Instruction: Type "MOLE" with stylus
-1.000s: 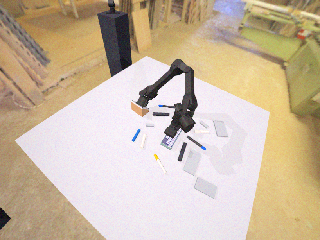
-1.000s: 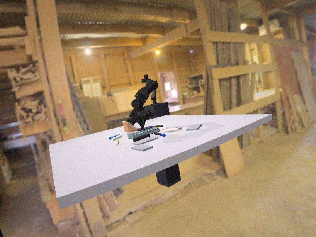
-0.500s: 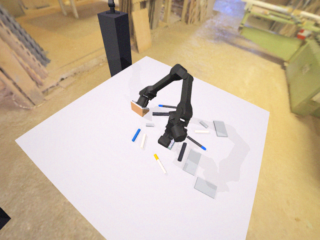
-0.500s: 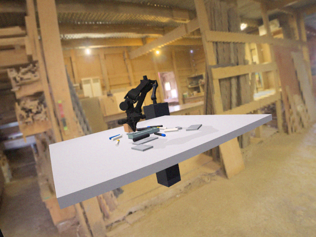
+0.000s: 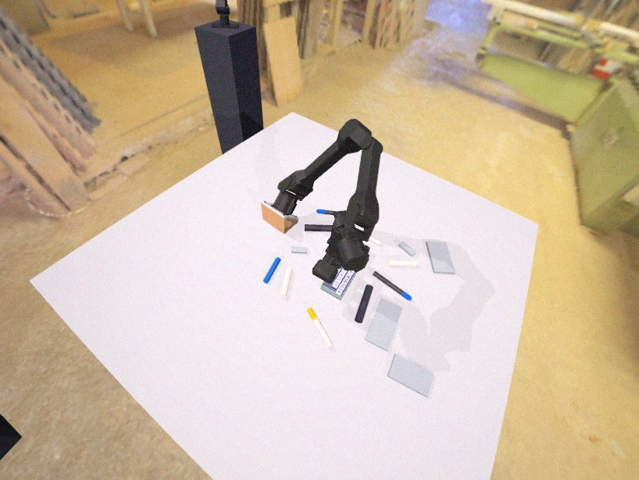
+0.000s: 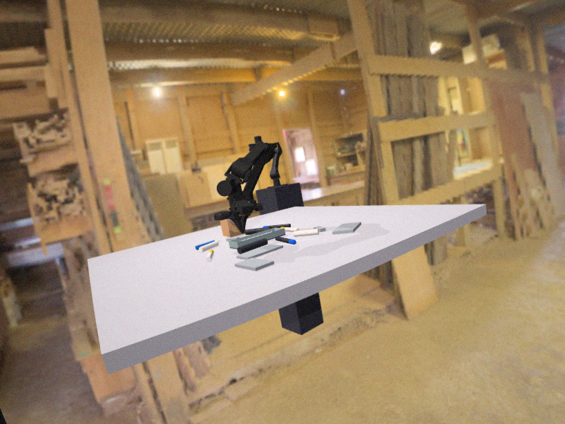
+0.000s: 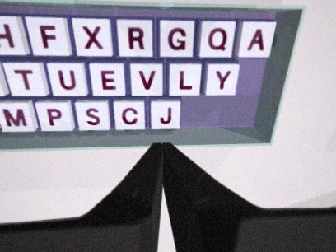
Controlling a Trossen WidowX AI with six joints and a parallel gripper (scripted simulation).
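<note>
The keyboard [image 5: 333, 291] [image 6: 233, 244] [image 7: 284, 82] is a green-edged tray with white lettered keys. In the wrist view, keys M [image 7: 16, 116], L [image 7: 185, 80] and E [image 7: 108, 80] show; key O is out of view. My gripper [image 6: 243, 231] [image 7: 161, 151] is shut with nothing between its fingertips. In the wrist view its tips show just below key J, over the keyboard's near edge; the arm hides them in the top view. Several pen-like sticks lie loose: a black pen with a blue end [image 5: 392, 285] [image 6: 286, 239] and a yellow-capped white pen [image 5: 320, 330] among them. I cannot tell which is the stylus.
A thick black stick [image 5: 363, 303] [image 6: 252, 246] lies beside the keyboard. A blue stick [image 5: 272, 270] and a white stick [image 5: 286, 282] lie on its other side. Grey plates [image 5: 383, 325] [image 5: 410, 375] [image 5: 440, 256] lie around. An orange block [image 5: 276, 216] [image 6: 229, 228] stands at the arm's base.
</note>
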